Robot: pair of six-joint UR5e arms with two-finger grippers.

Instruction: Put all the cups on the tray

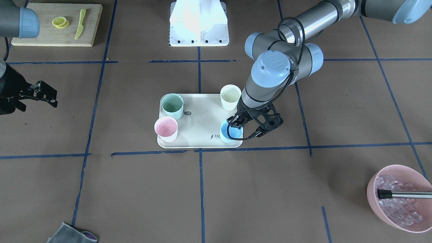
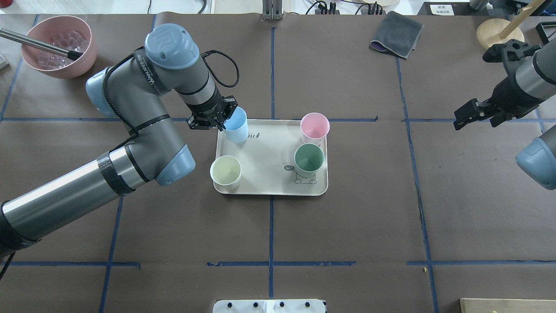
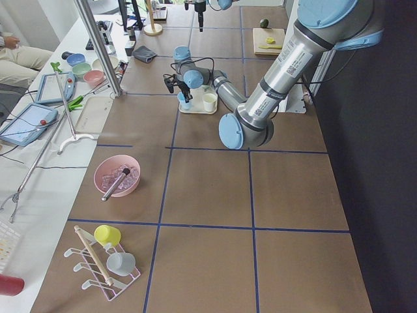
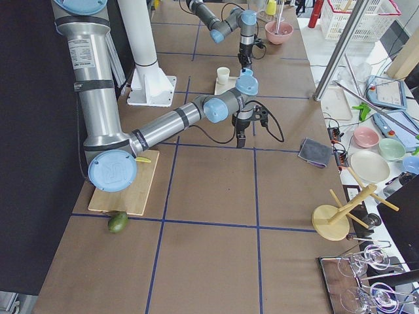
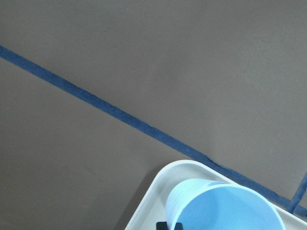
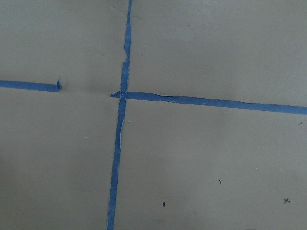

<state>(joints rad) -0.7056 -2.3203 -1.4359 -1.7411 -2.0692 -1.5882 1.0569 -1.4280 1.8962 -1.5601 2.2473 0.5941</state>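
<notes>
The left gripper (image 2: 220, 118) is closed on the light blue cup (image 2: 237, 127). It pinches the cup's wall at the rim, with one finger inside and one outside. The cup hangs directly under the fingertips, over the far left corner of the tray (image 2: 265, 150). I cannot tell whether its base touches the tray.

The cream-white cup (image 2: 226, 172) stands free on the tray's near left corner, just toward the robot from this gripper. The pale pink cup (image 2: 314, 127) stands upright across the tray to the gripper's right, at the far right corner. The mint green cup (image 2: 309, 158) is just beside the pink one, on its robot side and next to the bear drawing. None of these three touches the gripper.

The right gripper (image 2: 461, 118) hangs over bare table with its jaws apart and nothing between them. It is well apart from the tray, so every cup lies far off to its left. Its wrist view shows only brown table and blue tape lines.
</notes>
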